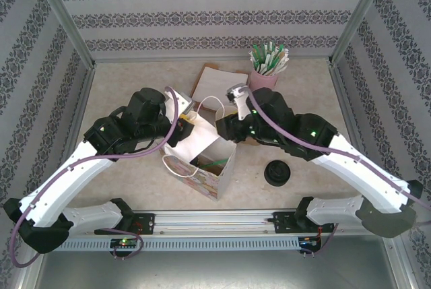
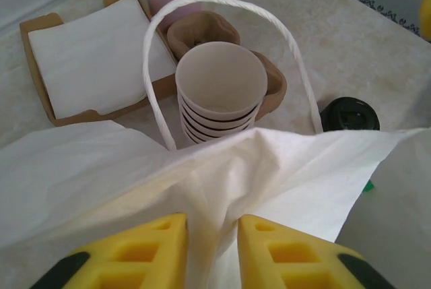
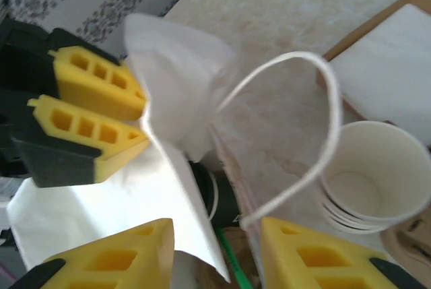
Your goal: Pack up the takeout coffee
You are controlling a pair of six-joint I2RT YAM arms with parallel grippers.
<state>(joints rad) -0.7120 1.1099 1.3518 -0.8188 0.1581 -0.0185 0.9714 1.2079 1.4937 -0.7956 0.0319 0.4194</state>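
Takeout coffee (image 3: 219,198) is down inside the white paper bag (image 1: 214,168), with just its dark lid visible past the bag wall. Left gripper (image 2: 212,228) is nearly closed, pinching the bag's top edge. Right gripper (image 3: 217,235) has its fingers apart, straddling the bag wall near the handle (image 3: 323,120) and clamping nothing.

The left claw (image 2: 212,227) pinches nearly closed; the right claw (image 3: 217,234) gapes.

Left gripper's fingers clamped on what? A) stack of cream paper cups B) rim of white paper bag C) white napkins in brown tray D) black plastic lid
B: the left gripper pinches a fold of the white paper bag; the stack of cream paper cups stands beyond, untouched.
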